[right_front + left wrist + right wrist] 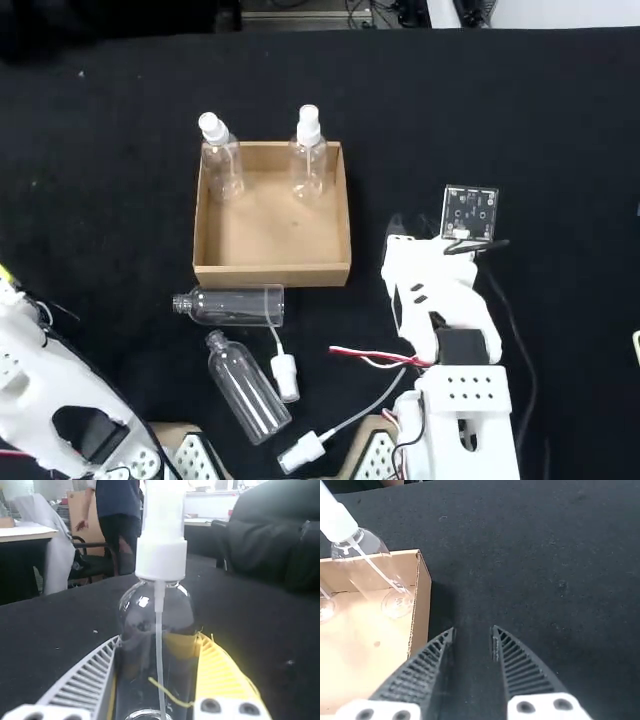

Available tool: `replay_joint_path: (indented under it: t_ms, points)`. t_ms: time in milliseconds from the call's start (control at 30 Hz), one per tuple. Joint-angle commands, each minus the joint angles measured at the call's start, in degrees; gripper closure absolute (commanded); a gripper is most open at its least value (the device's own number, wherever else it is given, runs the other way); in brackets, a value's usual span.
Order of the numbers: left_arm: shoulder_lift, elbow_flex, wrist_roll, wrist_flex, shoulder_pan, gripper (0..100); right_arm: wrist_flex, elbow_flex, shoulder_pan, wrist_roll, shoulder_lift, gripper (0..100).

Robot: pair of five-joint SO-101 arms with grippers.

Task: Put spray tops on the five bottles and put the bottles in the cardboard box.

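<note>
No legible txt, labels, nos. or signs on bottles (310, 160) or cardboard box (272, 272).

Cardboard box (272, 272), open-topped, holds two clear capped bottles (221, 165) (309, 160) upright in its far corners. Just in front, two capless bottles (232, 305) (245, 388) lie flat, white spray tops (283, 372) (305, 450) loose beside them. The fifth bottle (157, 615), capped, sits clamped in the left gripper (159, 639).
</note>
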Motion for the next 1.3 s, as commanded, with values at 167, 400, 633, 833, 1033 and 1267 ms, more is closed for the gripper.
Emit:
replay_joint_path:
  t_ms: [167,400,633,833,1033,1267]
  points:
    - [-0.09,-1.89,2.64,-1.85,-2.15,94,-1.67,-0.40,0.97,-0.44,-1.80,91.7]
    - [0.00,-1.45,3.08,-1.85,-2.15,74,-1.67,-0.40,0.97,-0.44,-1.80,91.7]
    - [0.00,-1.36,2.90,-1.85,-2.24,73,-1.67,-0.40,0.97,-0.44,-1.80,91.7]
    - [-0.62,-1.36,3.08,-1.85,-2.42,73,-1.67,-0.40,0.97,-0.44,-1.80,91.7]
    - [-3.60,-1.45,2.99,-2.11,-3.82,73,-1.67,-0.40,0.97,-0.44,-1.80,91.7]
    - [-13.19,1.63,2.81,-1.76,-5.49,73,-1.67,-0.40,0.97,-0.44,-1.80,91.7]
